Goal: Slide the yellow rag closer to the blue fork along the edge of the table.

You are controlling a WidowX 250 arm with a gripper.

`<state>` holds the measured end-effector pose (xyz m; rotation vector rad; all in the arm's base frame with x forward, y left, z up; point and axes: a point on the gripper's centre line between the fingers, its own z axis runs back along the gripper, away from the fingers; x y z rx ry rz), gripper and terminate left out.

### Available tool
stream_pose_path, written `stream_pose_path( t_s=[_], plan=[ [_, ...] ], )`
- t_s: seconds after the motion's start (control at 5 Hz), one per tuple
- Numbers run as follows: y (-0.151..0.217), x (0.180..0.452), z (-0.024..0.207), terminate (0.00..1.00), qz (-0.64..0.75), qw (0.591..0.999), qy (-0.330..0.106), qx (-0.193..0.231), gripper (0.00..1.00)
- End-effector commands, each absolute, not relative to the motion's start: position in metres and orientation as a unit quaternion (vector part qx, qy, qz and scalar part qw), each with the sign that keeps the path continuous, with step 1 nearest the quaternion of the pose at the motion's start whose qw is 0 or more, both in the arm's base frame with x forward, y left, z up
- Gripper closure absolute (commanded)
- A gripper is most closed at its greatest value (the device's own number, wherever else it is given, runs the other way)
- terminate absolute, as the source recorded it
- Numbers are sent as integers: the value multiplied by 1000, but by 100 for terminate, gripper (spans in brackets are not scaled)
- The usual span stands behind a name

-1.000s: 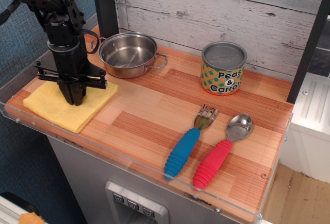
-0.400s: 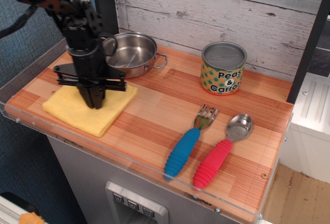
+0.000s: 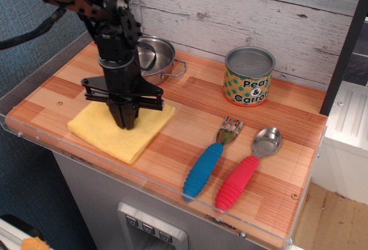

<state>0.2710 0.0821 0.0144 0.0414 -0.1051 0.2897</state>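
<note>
Striped orange-brown wood-plank worktop (image 3: 172, 129), clear acrylic guard along the edges.
Folded, soft yellow terry rag (image 3: 109, 132): flat at the near edge, left of centre, well apart from the fork.
Black pincer (image 3: 125, 125): vertical, tip pressed onto the rag's middle; fingers drawn together, nothing between them.
Round steel pot (image 3: 150, 59) with loop handles: behind the rag, partly hidden by the arm.
Small blue fork (image 3: 210, 159), ribbed handle, shiny metal head: right of centre, near the front edge.
Cylindrical "Peas & Carrots" tin (image 3: 249, 76): at the back.
Red-handled spoon (image 3: 247, 169): just beside the fork, rightward.
</note>
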Motion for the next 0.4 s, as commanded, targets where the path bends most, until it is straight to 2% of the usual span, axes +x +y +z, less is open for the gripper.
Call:
stream_pose_path(
  t_s=[0.0, 0.2],
  plan=[
    [70, 273, 29, 0, 170, 983, -74, 8, 100],
    [60, 277, 30, 0, 174, 982, -72, -1, 100]
  ],
)
